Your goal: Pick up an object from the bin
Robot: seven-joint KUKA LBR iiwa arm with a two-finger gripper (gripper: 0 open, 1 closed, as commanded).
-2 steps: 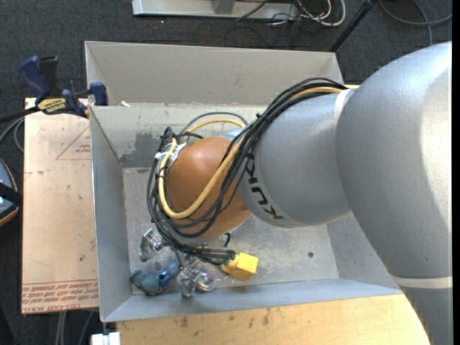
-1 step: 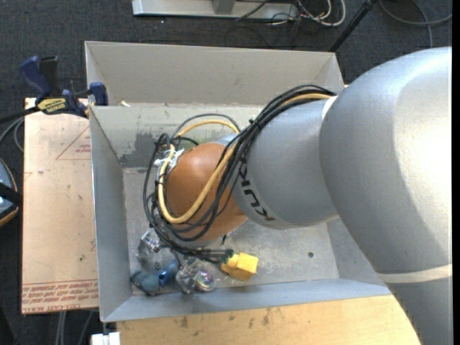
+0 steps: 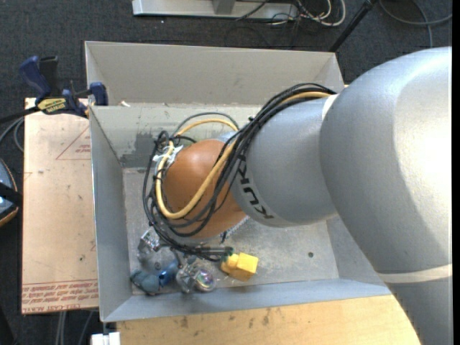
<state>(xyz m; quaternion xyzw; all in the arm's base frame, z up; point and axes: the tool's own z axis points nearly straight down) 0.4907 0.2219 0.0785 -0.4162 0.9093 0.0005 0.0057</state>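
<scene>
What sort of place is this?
Probably a robotics lab: a big grey robot arm reaches into a metal bin of small loose things, with cables on the floor behind.

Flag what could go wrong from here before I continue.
1. The orange wrist cover and cables hide what lies beneath, so a grasp may miss.
2. The yellow block, a clear crumpled thing and a blue thing crowd the bin's near wall; closing there might catch two or jam one against it.
</scene>
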